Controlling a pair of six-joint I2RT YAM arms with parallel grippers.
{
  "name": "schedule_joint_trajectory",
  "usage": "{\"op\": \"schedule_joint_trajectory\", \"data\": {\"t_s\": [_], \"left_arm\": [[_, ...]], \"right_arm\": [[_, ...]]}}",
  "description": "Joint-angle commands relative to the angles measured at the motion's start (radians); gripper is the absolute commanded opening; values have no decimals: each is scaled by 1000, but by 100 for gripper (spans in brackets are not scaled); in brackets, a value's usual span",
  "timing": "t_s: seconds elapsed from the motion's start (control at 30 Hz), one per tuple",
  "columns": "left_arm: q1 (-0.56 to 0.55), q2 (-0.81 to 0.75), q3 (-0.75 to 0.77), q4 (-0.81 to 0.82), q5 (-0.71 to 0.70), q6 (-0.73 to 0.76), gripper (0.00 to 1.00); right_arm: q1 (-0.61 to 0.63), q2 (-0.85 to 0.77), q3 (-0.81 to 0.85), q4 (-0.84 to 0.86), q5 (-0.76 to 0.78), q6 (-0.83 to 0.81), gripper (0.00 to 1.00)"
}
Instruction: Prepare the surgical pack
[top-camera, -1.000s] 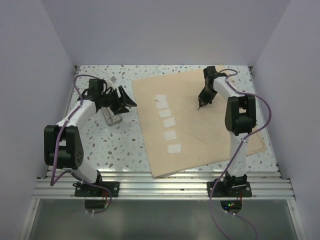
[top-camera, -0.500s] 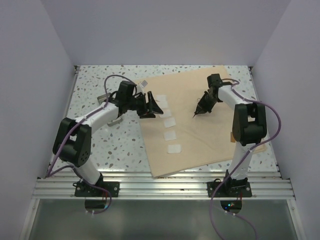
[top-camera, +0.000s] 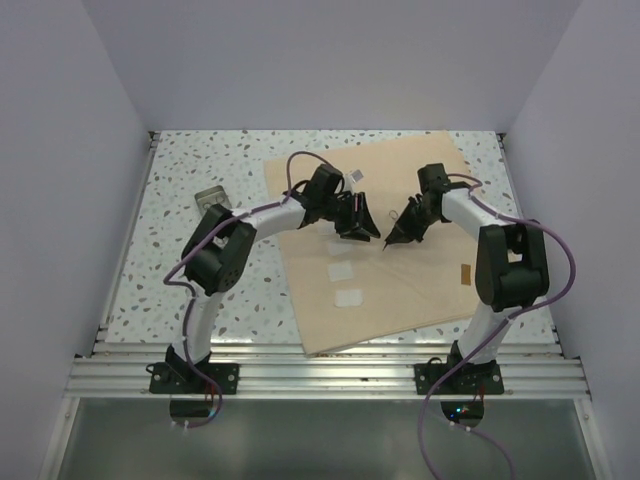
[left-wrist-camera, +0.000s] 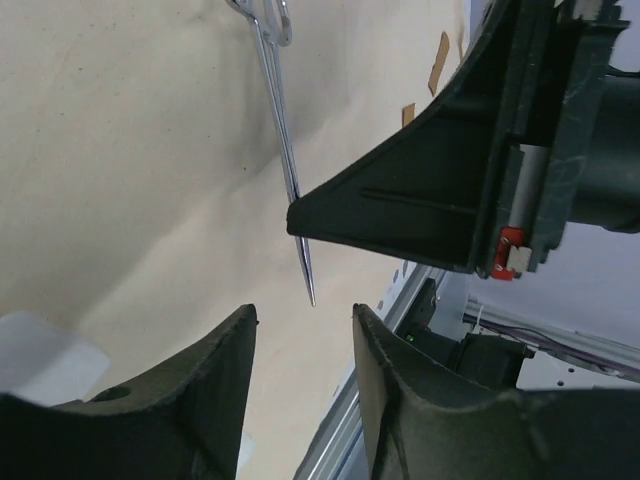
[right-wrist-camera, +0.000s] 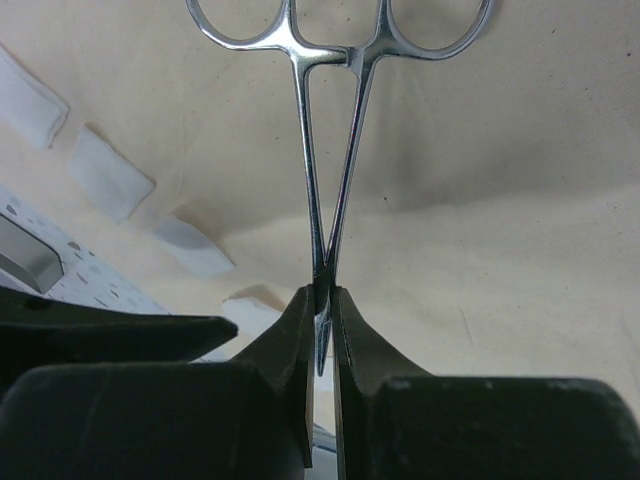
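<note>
Surgical pack cloth (top-camera: 430, 290), tan, spread flat on speckled surface (top-camera: 180, 270), centre toward 3 o'clock from above. Gauze squares (top-camera: 348, 297) near its 9 o'clock edge; silver tin (top-camera: 210, 197) off it, further toward 9 o'clock. Left end effector (top-camera: 362, 230) and right end effector (top-camera: 398, 232) close together over mid-cloth.

Left wrist: fingers (left-wrist-camera: 215, 390) parted, closing, gripping nothing; forceps (left-wrist-camera: 284, 150) tip just at 12 o'clock of the gap.

Right wrist: clenched on the steel forceps' shanks, ring handles at 12 o'clock, cloth behind.
</note>
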Motion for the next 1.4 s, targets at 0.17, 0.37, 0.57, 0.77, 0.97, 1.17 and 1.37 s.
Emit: {"op": "schedule_joint_trajectory", "data": {"t_s": [0.17,0.37,0.57,0.77,0.97,1.17,1.37], "left_arm": [[-43,78,86,17,9,-33,40],[-57,126,145,14,29,-46,38],[-69,169,178,8,43,-69,35],[-74,189,188,0,46,-69,22],[-69,207,257,-72,39,-12,0],[-3,65,225,-229,-67,150,0],[199,-297,-139,-225,-119,191,0]], "right_arm": [[1,-58,0,39,-65,7,0],[1,-49,5,38,-74,1,0],[3,-51,8,36,-86,2,0],[1,-55,12,29,-88,-3,0],[-6,-65,42,-16,-51,-19,18],[-31,-82,273,-198,101,-162,65],[-31,-98,436,-297,127,-237,72]]}}
